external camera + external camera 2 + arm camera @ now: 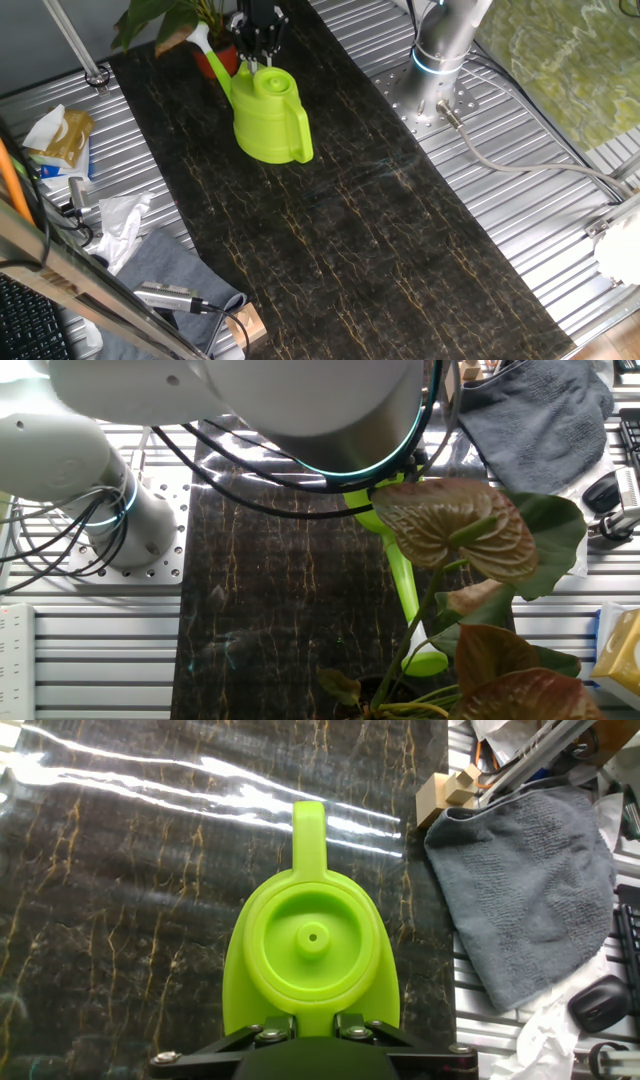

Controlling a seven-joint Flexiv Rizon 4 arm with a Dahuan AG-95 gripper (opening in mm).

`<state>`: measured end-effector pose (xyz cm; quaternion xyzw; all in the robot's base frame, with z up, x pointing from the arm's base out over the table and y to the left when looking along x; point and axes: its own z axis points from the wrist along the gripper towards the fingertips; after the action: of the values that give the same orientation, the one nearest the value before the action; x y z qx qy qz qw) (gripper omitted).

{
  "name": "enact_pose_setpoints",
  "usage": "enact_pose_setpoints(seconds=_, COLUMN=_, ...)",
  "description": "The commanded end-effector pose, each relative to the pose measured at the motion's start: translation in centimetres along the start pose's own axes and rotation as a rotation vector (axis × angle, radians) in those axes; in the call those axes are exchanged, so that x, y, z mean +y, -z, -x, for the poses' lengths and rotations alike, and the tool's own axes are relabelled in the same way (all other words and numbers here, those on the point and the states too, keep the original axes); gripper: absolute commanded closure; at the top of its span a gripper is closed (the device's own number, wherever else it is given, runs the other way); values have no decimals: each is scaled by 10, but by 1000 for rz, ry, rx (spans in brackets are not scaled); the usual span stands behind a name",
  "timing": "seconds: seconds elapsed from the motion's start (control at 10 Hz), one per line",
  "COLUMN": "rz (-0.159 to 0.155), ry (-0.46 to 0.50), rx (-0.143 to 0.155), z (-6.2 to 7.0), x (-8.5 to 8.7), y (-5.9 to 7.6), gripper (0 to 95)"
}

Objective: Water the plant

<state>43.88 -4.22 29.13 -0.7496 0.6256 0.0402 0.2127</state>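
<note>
The lime-green watering can (pixel 268 115) is held tilted above the dark marbled mat (pixel 380 230), handle toward the near side and spout slanting up toward the plant (pixel 150 20). The plant's red-orange pot (pixel 226 58) sits just behind the can at the mat's far end. My gripper (pixel 258 48) holds the can's top by the spout base. In the hand view the gripper (pixel 308 1025) has a finger on each side of the green neck of the can (pixel 312 950), touching it. In the other fixed view the plant's broad leaves (pixel 450 525) hang over the spout (pixel 405 575).
A grey cloth (pixel 165 265) lies off the mat's near left corner, also seen in the hand view (pixel 530 890), with wooden blocks (pixel 445 790) beside it. Bags and clutter (pixel 60 135) sit at the left edge. The arm's base (pixel 440 60) stands right of the mat.
</note>
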Motion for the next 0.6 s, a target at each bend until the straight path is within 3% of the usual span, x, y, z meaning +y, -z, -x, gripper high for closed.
enact_pose_setpoints(seconds=0.1, rz=-3, ry=-1, rx=-2, z=0, x=0, y=0, gripper=950)
enact_pose_setpoints(seconds=0.6, rz=-6, ry=-7, rx=-12, z=0, x=1, y=0, gripper=950)
